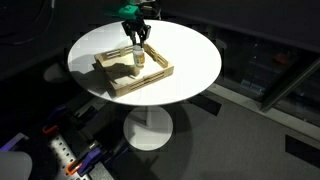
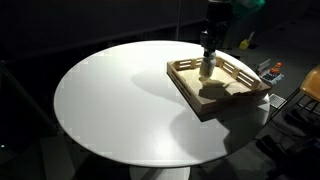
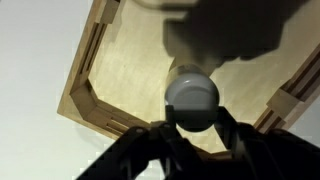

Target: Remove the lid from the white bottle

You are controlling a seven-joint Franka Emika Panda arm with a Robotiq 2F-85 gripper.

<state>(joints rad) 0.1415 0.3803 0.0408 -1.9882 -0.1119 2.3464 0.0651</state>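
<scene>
The white bottle (image 1: 138, 60) (image 2: 206, 70) stands upright inside the light wooden tray (image 1: 118, 80) (image 2: 225, 100) on the round white table. In the wrist view I look straight down on its round grey lid (image 3: 192, 90), which hides part of the bottle's body. My gripper (image 3: 193, 114) (image 1: 137, 44) (image 2: 208, 46) comes down from above. Its two dark fingers sit on either side of the lid and touch its rim, so it is shut on the lid. The lid appears to sit on the bottle.
The round white table (image 1: 190, 55) (image 2: 110, 100) stands on a single pedestal in a dark room. The tray's raised wooden walls (image 3: 85, 95) surround the bottle. Cluttered items lie on the floor (image 1: 70, 160) and beyond the tray (image 2: 272, 70).
</scene>
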